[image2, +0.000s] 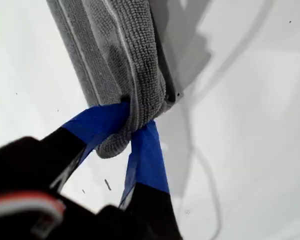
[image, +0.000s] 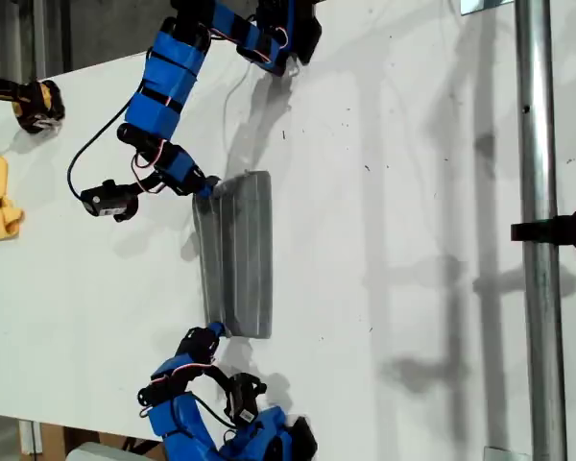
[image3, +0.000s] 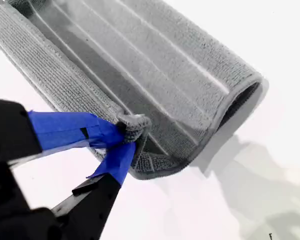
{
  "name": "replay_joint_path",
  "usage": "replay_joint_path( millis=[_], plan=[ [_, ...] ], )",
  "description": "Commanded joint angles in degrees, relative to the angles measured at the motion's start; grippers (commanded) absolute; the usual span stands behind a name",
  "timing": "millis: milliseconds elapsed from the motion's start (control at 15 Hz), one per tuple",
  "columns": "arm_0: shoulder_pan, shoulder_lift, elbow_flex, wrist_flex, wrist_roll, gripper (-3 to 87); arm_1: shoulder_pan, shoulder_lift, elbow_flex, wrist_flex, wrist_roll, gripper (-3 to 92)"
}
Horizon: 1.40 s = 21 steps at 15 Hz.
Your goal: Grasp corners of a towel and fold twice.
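Grey striped towel (image: 238,254); folded, mid-table

Bright, even light overall; white table (image: 384,144) close to blown out in the exterior view, mild glare. Soft grey shadows of the arms and the metal pole (image: 542,250) streak across the table, the pole's toward the exterior view's left, so light on it seems to come from that view's right. Exterior view sharp, no obvious edge distortion. Both wrist views overexposed on the table; towel (image2: 120,55) weave crisp, dark gripper bodies nearest the lens soft and blurred. A soft shadow lies beside the towel fold (image3: 230,150).
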Motion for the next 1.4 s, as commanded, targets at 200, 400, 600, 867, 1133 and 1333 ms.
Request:
replay_joint_path(
  millis=[200,400,600,867,1133,1333],
  plan=[
    [2.20,2.37,3.69,-3.96,-1.67,-1.5,-3.78,2.20,4.57,-0.35,0.79,-0.1],
    [4.83,0.62,6.42,-5.10,-4.83,-1.5,-7.29,-1.14,7.65,-0.18,3.87,-0.1],
    [7.91,-2.46,6.86,-4.75,-7.91,-1.4,-9.40,-5.19,8.09,0.79,5.89,-0.1],
    [12.57,-10.90,6.33,-4.04,-13.89,-1.4,-10.99,-9.84,7.91,1.14,7.38,-0.1],
    [13.27,-15.56,5.89,-4.39,-16.35,-1.4,-12.13,-15.38,6.24,1.49,8.35,-0.1],
    [11.25,-15.12,5.89,-2.29,-17.58,6.8,-11.34,-16.87,5.54,3.08,10.46,9.1]
  ],
)
